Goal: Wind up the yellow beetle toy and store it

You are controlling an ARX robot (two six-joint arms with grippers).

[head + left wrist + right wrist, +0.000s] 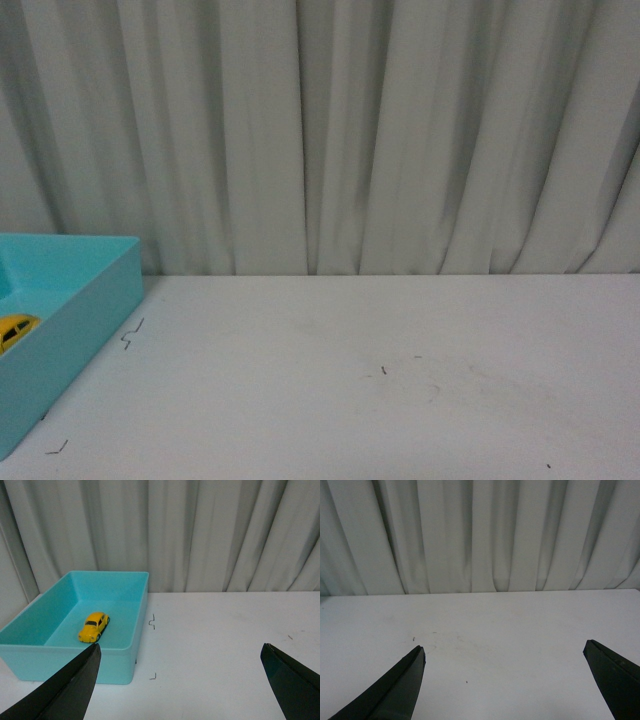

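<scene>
The yellow beetle toy [94,626] stands on its wheels on the floor of a turquoise box [120,656], apart from the walls. In the front view only a part of the toy [16,329] shows at the far left edge, inside the box [90,310]. My left gripper [180,652] is open and empty, back from the box over the white table [215,640], with its dark fingers [65,687] wide apart. My right gripper [504,650] is open and empty over the bare table. Neither arm shows in the front view.
A white pleated curtain [340,130] hangs along the table's far edge. Small dark marks [132,334] lie on the table beside the box, and faint specks [383,370] mark its middle.
</scene>
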